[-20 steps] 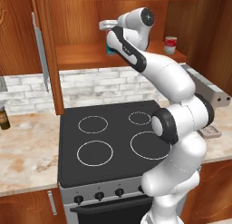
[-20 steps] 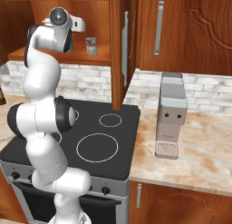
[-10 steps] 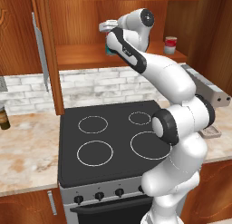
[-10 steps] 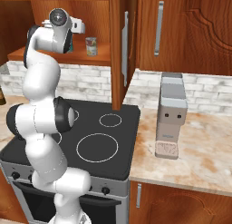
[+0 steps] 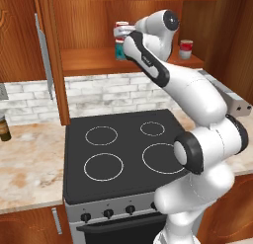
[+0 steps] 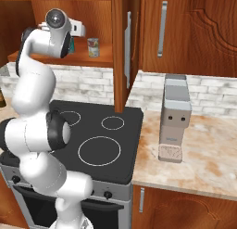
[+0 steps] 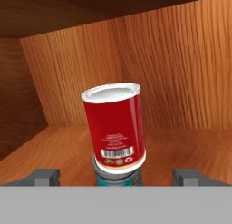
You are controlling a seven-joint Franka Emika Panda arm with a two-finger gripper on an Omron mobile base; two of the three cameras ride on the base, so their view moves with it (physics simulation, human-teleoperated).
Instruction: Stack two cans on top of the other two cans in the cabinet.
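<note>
Inside the open cabinet [image 5: 89, 60], a red can with a white band [image 5: 120, 27] stands upright on the teal can [image 5: 119, 52]. In the hand view the red can [image 7: 115, 125] rests on the teal can [image 7: 118, 177], with a dark fingertip well clear of it on each side. My gripper [image 5: 125, 38] [image 7: 117, 177] is open at the stack and holds nothing. Further right on the shelf a can with a red upper and white lower part [image 5: 186, 49] stands alone. In the right base view my gripper [image 6: 77, 28] is beside a single can [image 6: 93, 47].
The cabinet door [image 5: 48, 60] hangs open at the left with its silver bar handle [image 5: 41, 55]. Below is a black stove [image 5: 123, 154]. A bottle [image 5: 4, 130] stands on the left counter and a grey coffee machine [image 6: 175, 117] on the right counter.
The jaws have spread wide and let go of the red can, which stays standing on the teal can. The arm has drawn back a little.
</note>
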